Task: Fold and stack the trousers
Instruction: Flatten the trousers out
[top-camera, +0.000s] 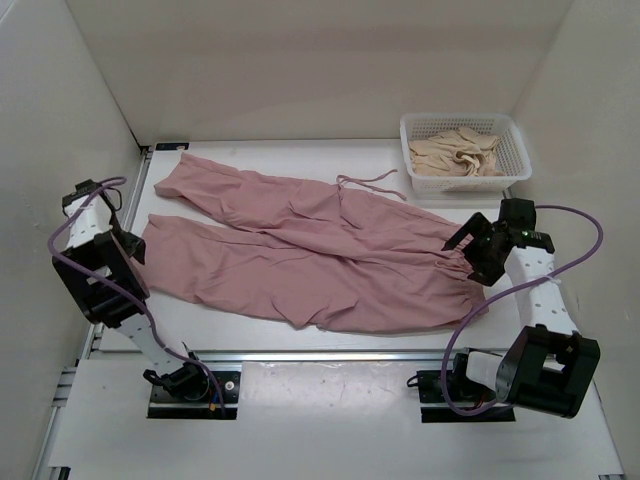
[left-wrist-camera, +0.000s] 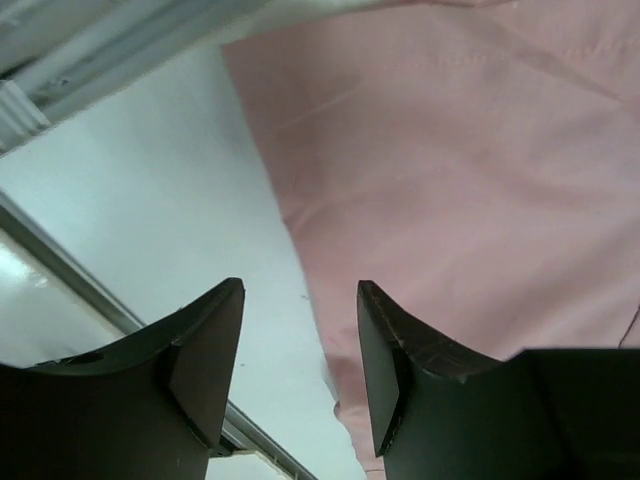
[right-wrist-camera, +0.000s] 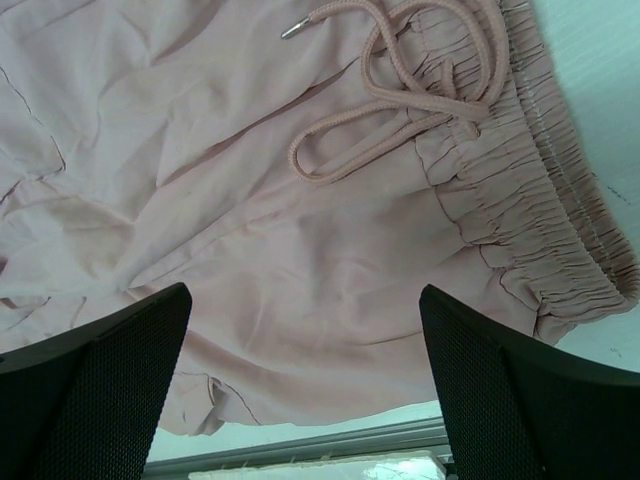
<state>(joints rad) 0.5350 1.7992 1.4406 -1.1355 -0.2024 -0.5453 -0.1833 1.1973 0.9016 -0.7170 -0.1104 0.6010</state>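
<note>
Trousers (top-camera: 300, 250) are lying spread flat across the worktop (top-camera: 250, 150), waistband (right-wrist-camera: 540, 200) toward its right edge and cuffs (top-camera: 165, 240) toward the left. The cloth is looking soft, light and limp, likely sagging when lifted, so waistband corners and cuffs are offering the best holds. Left gripper (left-wrist-camera: 300, 340) is hovering part-open at a cuff's edge, holding nothing, and right gripper (right-wrist-camera: 303, 330) is hanging wide open over the waistband, gripping nothing.

Trousers (top-camera: 320, 250) spread across table (top-camera: 280, 160), waist right, 2 legs left, basket (top-camera: 470, 184) behind waist, garment (top-camera: 455, 155) inside it

The trousers (top-camera: 300, 250) cover most of the table (top-camera: 280, 157), leaving bare strips along its far and near edges. The basket (top-camera: 470, 186) blocks the far right corner.
</note>
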